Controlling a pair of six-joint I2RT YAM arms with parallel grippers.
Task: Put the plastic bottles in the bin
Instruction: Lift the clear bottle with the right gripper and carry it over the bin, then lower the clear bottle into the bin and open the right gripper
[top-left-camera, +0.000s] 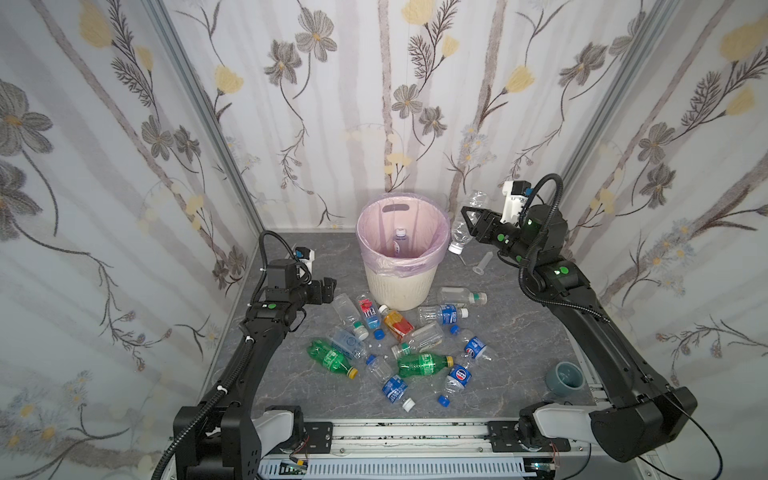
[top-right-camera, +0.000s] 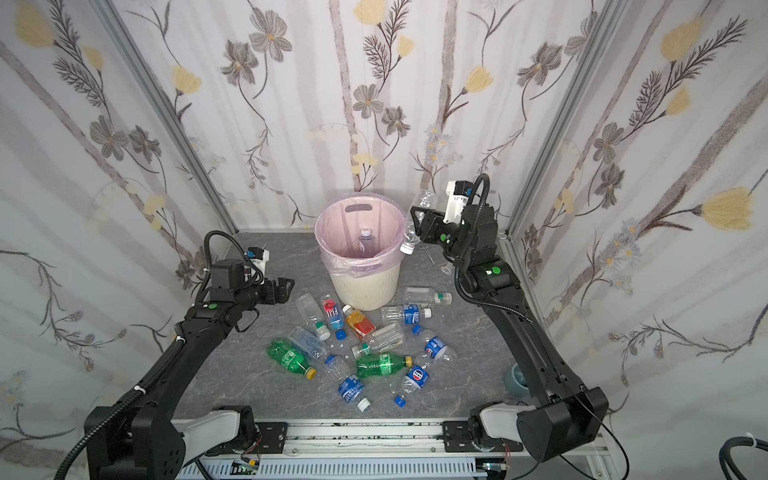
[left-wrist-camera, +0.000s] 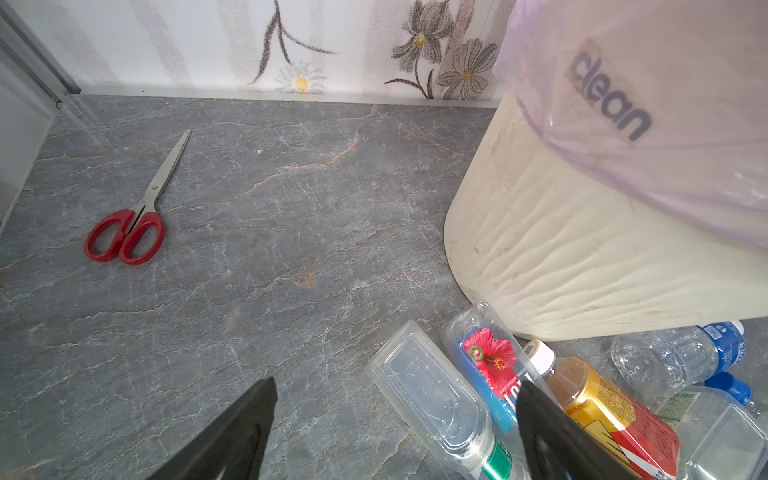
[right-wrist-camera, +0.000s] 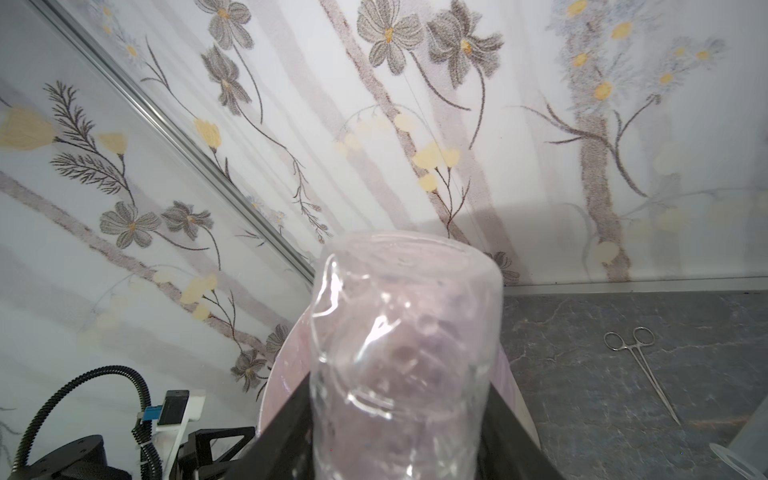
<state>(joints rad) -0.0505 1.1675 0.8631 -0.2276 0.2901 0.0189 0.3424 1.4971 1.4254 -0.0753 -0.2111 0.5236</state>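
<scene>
Fingers of the right gripper are clamped on a clear bottle, held tilted and cap-down, raised just beside the rim of the bin. The right wrist view shows only the base of this bottle between the jaws, plus metal forceps on the table. The left gripper hovers with fingers well apart, holding nothing, near the loose bottles lying in front of the bin. Only the left wrist view shows red-handled scissors. Only the top views show one white-capped bottle inside the bin.
</scene>
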